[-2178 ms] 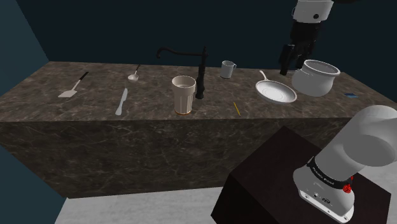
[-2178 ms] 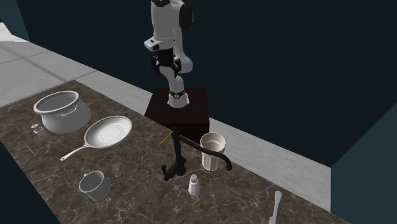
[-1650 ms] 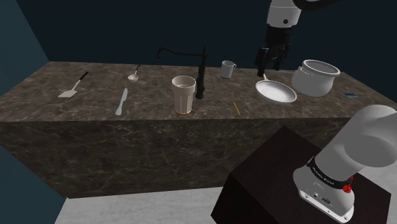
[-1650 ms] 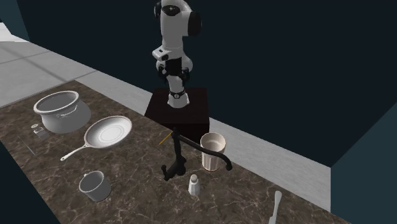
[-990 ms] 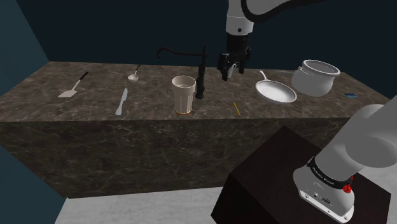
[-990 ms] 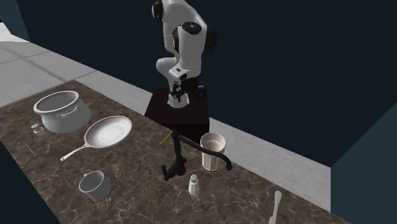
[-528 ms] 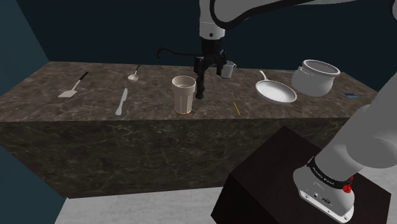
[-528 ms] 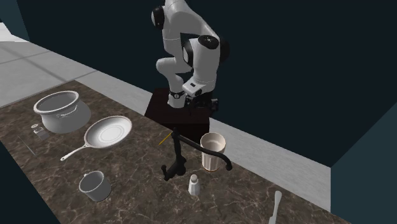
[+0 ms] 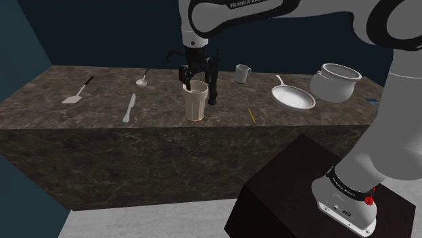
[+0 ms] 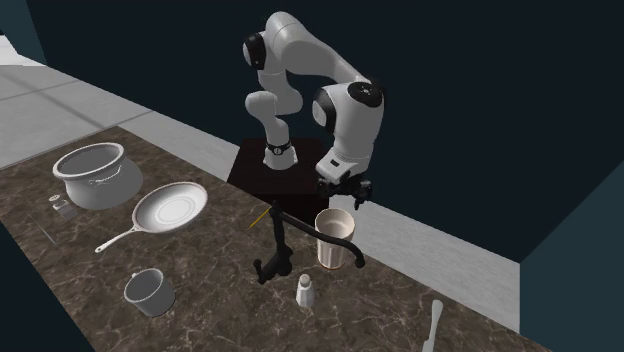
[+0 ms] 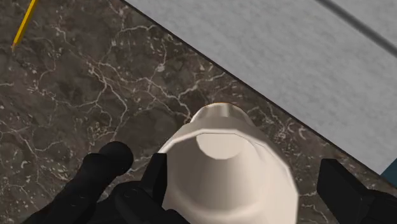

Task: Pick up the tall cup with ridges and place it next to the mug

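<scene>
Approach step: gripper hovers right over the tall cup, fingers spread either side of its rim; next move should be lower, then pinch.

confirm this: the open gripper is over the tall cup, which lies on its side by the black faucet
Not quite: the tall cup stands upright, not on its side, as the shoulder view shows. The open gripper is over it, and the black faucet is beside it.
</scene>
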